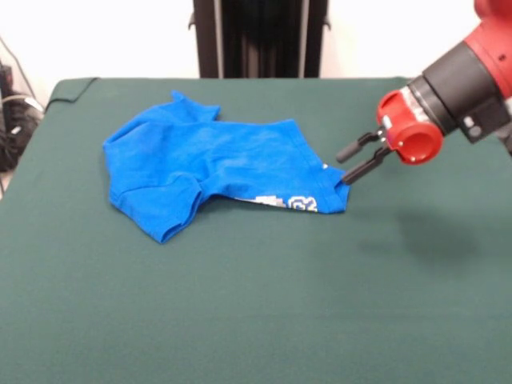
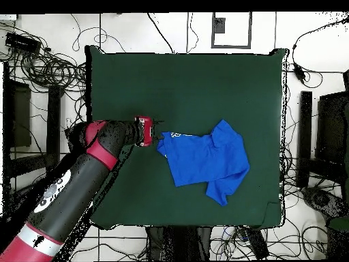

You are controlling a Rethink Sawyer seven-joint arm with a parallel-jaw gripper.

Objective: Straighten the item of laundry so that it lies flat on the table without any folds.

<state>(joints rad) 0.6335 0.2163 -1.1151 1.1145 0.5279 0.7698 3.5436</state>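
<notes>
- Here, blue T-shirt (image 1: 212,164) lying crumpled on the green table (image 1: 256,304), face mostly down, a strip of white lettering (image 1: 290,202) peeking out along the near hem in the front view.
- Seen from the front: one sleeve (image 1: 164,212) folded toward the near side of the shirt, another bit of cloth bunched at the shirt's far edge (image 1: 192,106); body wrinkled, not flat.
- Gripper (image 1: 349,166) just beside the shirt's right-hand corner in the front view, two dark fingers (image 1: 364,167) spread apart with a clear gap, the lower tip touching or nearly touching the hem corner; nothing pinched between them as far as visible.
- Red wrist housing (image 1: 410,126) just behind the fingers, black and red arm (image 1: 472,76) running up and away from the shirt.
- From overhead: shirt (image 2: 204,158) in the middle band of the table (image 2: 184,75), nearer one side edge than the other, gripper (image 2: 155,134) at the shirt's corner opposite that edge.
- Overhead alone shows the long red and black arm (image 2: 75,184) crossing the table corner toward the shirt, and cables (image 2: 41,61) strewn on the floor around the table.
- Overhead shows the finger gap beyond the wrist; front view also shows the spread.
- Front view alone shows the lettering strip clearly; overhead gives only a faint pale mark (image 2: 174,135) at the shirt's edge nearest the gripper.
- Dark pedestal (image 1: 260,38) beyond the shirt in the front view.
</notes>
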